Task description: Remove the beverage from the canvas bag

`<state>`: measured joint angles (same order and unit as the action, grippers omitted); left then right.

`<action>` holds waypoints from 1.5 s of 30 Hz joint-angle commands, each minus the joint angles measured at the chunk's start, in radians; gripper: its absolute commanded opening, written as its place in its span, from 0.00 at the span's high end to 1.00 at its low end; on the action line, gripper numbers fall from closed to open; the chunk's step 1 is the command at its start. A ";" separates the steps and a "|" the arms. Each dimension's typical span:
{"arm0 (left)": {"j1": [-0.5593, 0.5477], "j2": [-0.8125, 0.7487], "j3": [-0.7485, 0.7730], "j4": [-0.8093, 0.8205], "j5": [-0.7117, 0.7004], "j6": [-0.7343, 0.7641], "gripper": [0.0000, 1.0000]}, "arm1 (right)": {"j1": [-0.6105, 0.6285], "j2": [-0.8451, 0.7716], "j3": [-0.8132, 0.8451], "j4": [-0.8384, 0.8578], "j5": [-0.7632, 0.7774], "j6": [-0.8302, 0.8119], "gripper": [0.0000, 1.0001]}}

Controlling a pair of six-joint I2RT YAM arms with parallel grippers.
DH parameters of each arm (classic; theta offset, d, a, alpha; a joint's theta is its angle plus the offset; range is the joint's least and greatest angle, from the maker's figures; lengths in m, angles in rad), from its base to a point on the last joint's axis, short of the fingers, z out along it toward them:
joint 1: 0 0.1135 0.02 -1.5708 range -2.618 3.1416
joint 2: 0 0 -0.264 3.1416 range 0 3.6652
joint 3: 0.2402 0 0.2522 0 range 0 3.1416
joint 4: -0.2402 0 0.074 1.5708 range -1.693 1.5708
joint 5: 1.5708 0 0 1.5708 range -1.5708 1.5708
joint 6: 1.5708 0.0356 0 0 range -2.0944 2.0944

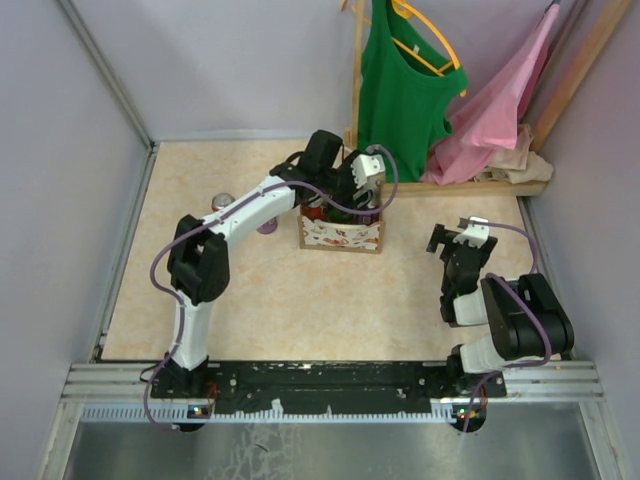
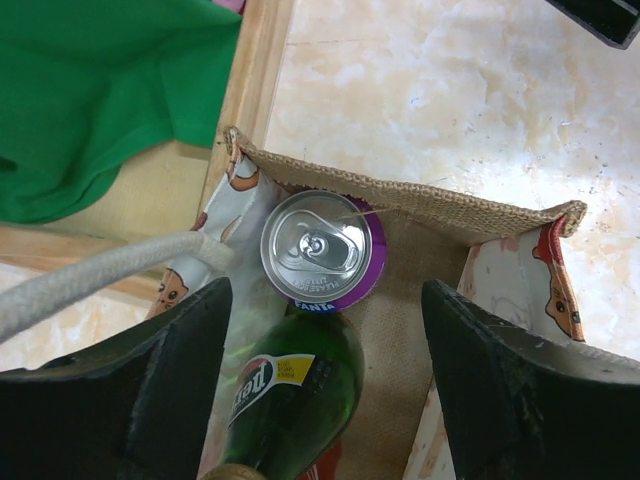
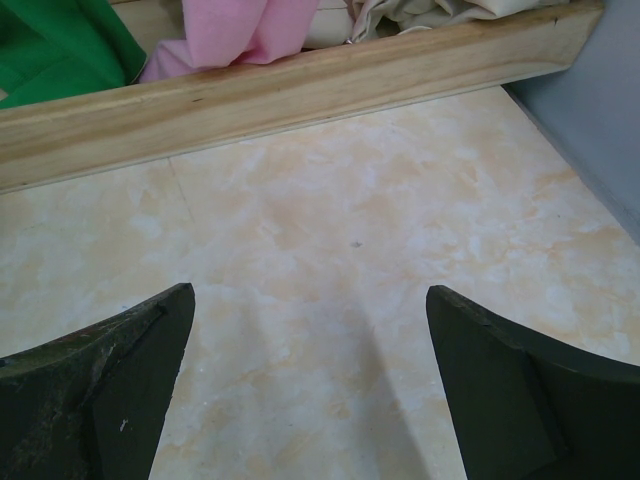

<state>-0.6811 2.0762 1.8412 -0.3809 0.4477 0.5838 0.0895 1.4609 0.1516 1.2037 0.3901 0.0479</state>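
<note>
While can (image 2: 322,248) and bottle (image 2: 295,385) sit inside the bag (image 2: 430,205), the left pincer (image 2: 325,330) hovers above it, wide open, empty: no grasp yet.

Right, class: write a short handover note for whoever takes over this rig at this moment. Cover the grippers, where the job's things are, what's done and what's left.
Grippers: the left gripper is open over the bag's mouth and grips nothing. The right gripper is open over the table and holds nothing.
Things: the bag stands on the table. Inside it a purple can stands upright, with a green bottle leaning beside it.
Done: the left arm is lined up above the drinks.
Left: close on a drink, lift it out and set it on the table.
</note>
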 commanded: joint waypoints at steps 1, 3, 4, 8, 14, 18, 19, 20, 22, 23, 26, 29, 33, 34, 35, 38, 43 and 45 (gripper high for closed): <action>-0.003 0.029 0.009 -0.007 0.022 0.023 0.15 | -0.005 -0.008 0.022 0.042 0.003 -0.001 0.01; -0.003 0.036 0.008 -0.003 0.016 0.016 0.12 | -0.005 -0.008 0.022 0.042 0.004 -0.001 0.01; -0.003 0.039 0.008 0.001 0.014 0.014 0.11 | -0.005 -0.008 0.022 0.042 0.003 0.000 0.01; -0.003 0.049 0.006 0.031 0.013 -0.001 0.10 | -0.005 -0.008 0.022 0.041 0.003 -0.001 0.01; -0.005 0.068 0.011 0.071 -0.010 -0.017 0.06 | -0.005 -0.008 0.022 0.042 0.004 0.000 0.01; -0.006 0.085 0.019 0.072 -0.028 -0.026 0.01 | -0.005 -0.008 0.022 0.042 0.003 -0.001 0.01; -0.006 0.089 0.022 0.073 -0.031 -0.028 0.00 | -0.005 -0.009 0.022 0.042 0.004 0.000 0.01; -0.008 0.093 0.022 0.072 -0.035 -0.030 0.00 | -0.005 -0.008 0.022 0.042 0.004 0.000 0.01; -0.013 0.101 0.024 0.074 -0.048 -0.029 0.00 | -0.005 -0.008 0.022 0.043 0.003 0.000 0.01; -0.018 0.106 0.023 0.076 -0.060 -0.029 0.00 | -0.005 -0.008 0.021 0.042 0.004 -0.001 0.01; -0.033 0.119 0.027 0.080 -0.103 -0.018 0.00 | -0.005 -0.008 0.022 0.042 0.004 0.000 0.01; -0.048 0.135 0.036 0.074 -0.143 -0.002 0.00 | -0.005 -0.008 0.022 0.042 0.003 -0.001 0.01; -0.054 0.146 0.038 0.071 -0.159 0.002 0.00 | -0.005 -0.008 0.022 0.042 0.003 -0.001 0.01; -0.055 0.145 0.037 0.070 -0.161 0.000 0.00 | -0.005 -0.008 0.022 0.043 0.004 -0.002 0.01; -0.055 0.141 0.036 0.071 -0.161 -0.001 0.00 | -0.005 -0.008 0.022 0.042 0.004 -0.001 0.01; -0.055 0.123 0.026 0.077 -0.175 -0.005 0.00 | -0.005 -0.008 0.022 0.043 0.004 0.000 0.01; -0.055 0.079 0.007 0.082 -0.227 -0.004 0.00 | -0.005 -0.008 0.022 0.043 0.004 -0.002 0.01; -0.054 0.058 -0.003 0.083 -0.246 -0.002 0.00 | -0.005 -0.008 0.022 0.042 0.003 0.000 0.01</action>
<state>-0.7258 2.1788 1.8526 -0.3138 0.2558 0.5762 0.0895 1.4609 0.1516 1.2037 0.3897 0.0479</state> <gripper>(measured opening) 0.996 0.991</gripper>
